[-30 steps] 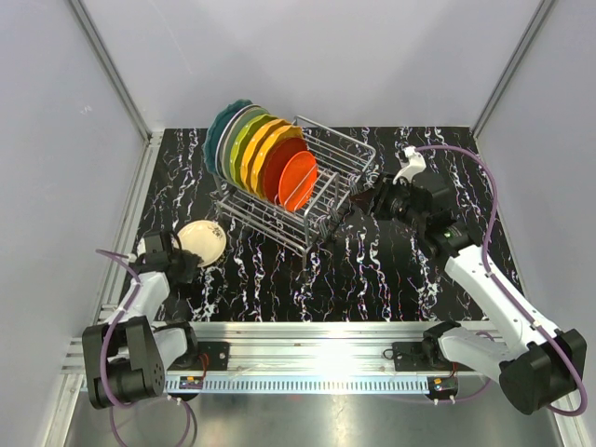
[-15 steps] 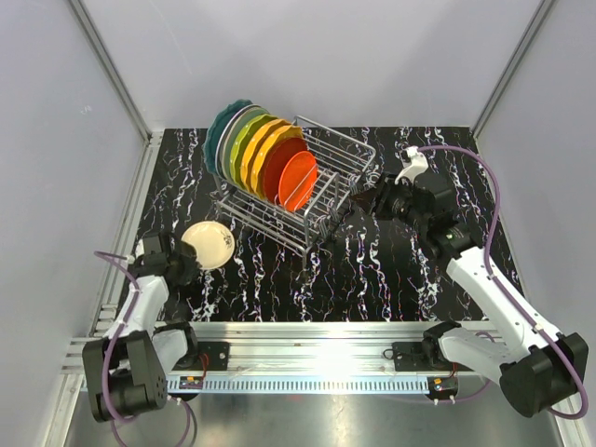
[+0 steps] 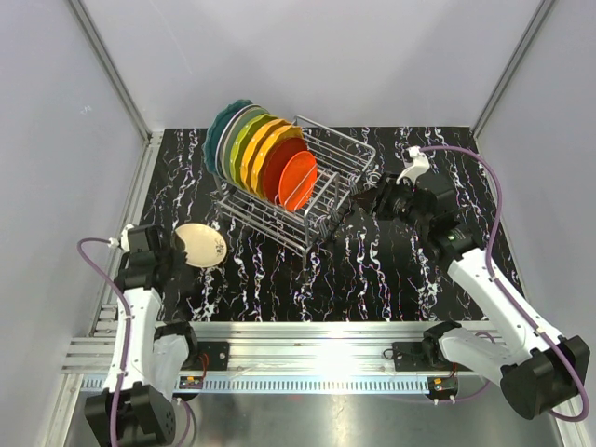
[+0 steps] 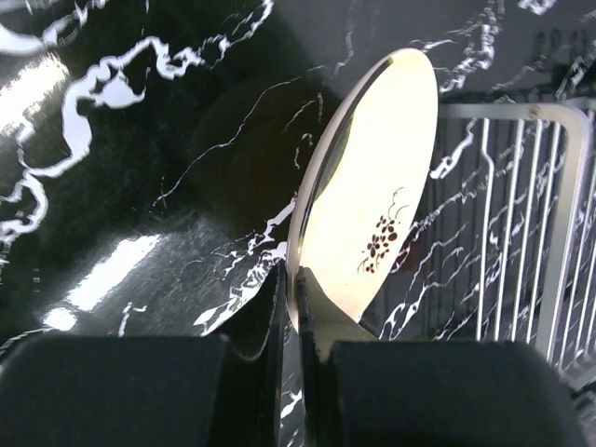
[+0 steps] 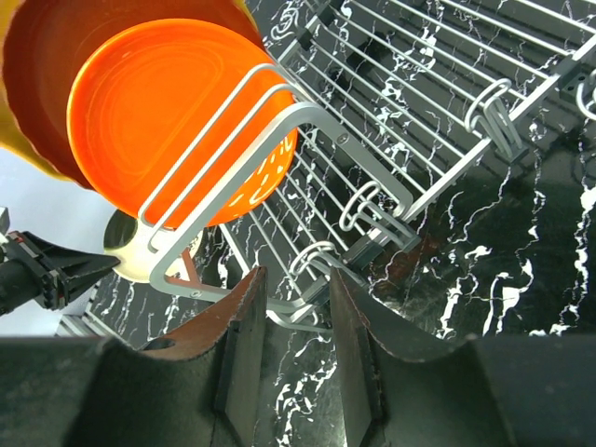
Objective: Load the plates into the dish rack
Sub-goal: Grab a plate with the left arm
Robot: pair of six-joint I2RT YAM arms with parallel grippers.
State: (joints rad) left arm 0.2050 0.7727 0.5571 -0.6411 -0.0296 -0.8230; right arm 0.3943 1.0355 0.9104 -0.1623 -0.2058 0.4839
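Note:
The silver wire dish rack (image 3: 341, 155) stands at the table's middle, holding several upright plates from teal (image 3: 220, 128) through yellow to red-orange (image 3: 298, 181). My left gripper (image 3: 173, 255) is shut on the rim of the cream plate (image 3: 201, 244), held slightly tilted above the table, left of the rack. In the left wrist view the cream plate (image 4: 372, 196) with a small flower mark extends from the gripper (image 4: 300, 296). My right gripper (image 3: 359, 199) is open at the rack's right end. In the right wrist view the rack's wires lie beyond its fingers.
Black marbled tabletop (image 3: 391, 270) with grey walls on three sides. A metal rail (image 3: 307, 333) runs along the near edge. The rack's right half (image 5: 438, 102) has open slots beside the red-orange plate (image 5: 168, 121).
My left arm lifted the cream plate off the table and tipped it slightly, drawing back to the left. The right gripper stayed by the rack's end.

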